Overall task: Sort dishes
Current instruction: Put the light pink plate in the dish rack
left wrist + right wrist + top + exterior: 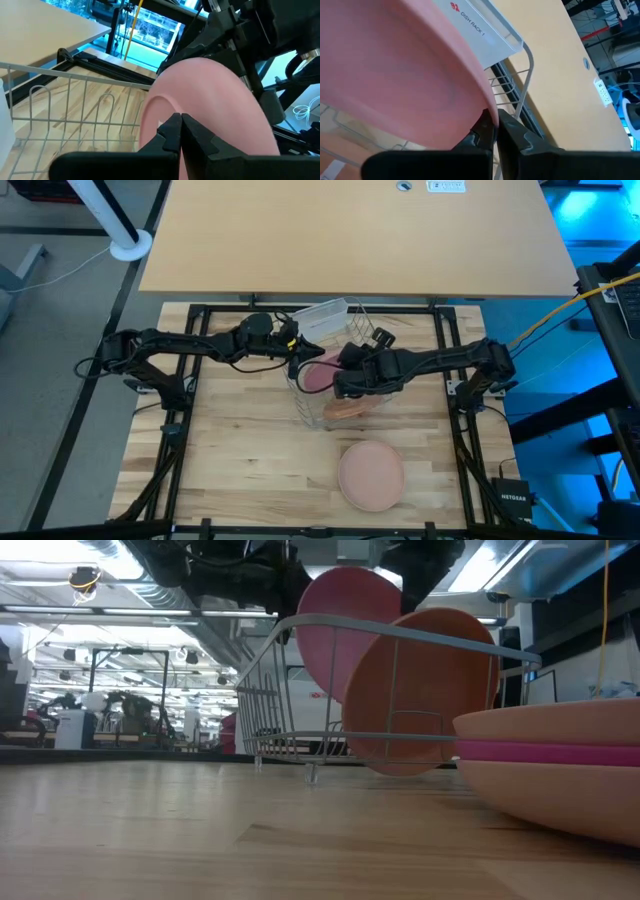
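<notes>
Pink plate (318, 374): upright over the rack (372, 335), between the two grippers, with its top edge standing above the rack's upper wire.

Right gripper (494, 117): over the middle of the rack, fingers pinched shut on the pink plate's rim, the rim running straight down into the narrow gap between them. Just past the fingertips, a clear tub (480, 30) at the rack's far end, printed with red and dark lettering.

Left gripper (180, 119): facing the right one from the other side of the plate, fingers closed together with nothing between them. Tips set before the plate's underside. Touching it or just short of it: cannot tell.

Orange plate (420, 690): below and just to the near side of the right gripper, leaning tilted inside the rack against the wires, close beside the pink plate and partly overlapping it in the low view.

Stack (371, 474): on the table (240, 450), well apart from both grippers toward the near edge. Peach plate on top, magenta one under it, another peach one at the bottom.
</notes>
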### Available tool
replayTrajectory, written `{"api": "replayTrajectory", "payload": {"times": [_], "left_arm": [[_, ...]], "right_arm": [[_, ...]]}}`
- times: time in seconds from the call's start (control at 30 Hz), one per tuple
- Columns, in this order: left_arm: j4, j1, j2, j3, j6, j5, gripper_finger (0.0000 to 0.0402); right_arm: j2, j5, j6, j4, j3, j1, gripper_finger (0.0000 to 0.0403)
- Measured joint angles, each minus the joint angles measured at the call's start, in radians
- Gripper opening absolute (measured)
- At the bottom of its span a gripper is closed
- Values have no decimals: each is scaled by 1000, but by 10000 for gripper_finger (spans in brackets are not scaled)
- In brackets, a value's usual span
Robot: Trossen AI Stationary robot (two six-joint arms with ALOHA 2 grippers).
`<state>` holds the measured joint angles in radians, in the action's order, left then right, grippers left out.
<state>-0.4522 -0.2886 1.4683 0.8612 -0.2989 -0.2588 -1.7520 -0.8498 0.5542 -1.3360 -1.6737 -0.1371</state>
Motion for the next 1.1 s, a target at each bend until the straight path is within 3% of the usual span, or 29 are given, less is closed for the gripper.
{"api": "replayTrajectory", "payload": {"times": [0.3,0.87,1.1], "left_arm": [[0,0,0,0,5,0,1],[0,0,1,0,23,0,1],[0,0,1,0,23,0,1]], "right_arm": [[0,-4,96,-27,0,0,6],[0,47,104,-26,2,-1,6],[5,39,114,1,113,-1,6]]}}
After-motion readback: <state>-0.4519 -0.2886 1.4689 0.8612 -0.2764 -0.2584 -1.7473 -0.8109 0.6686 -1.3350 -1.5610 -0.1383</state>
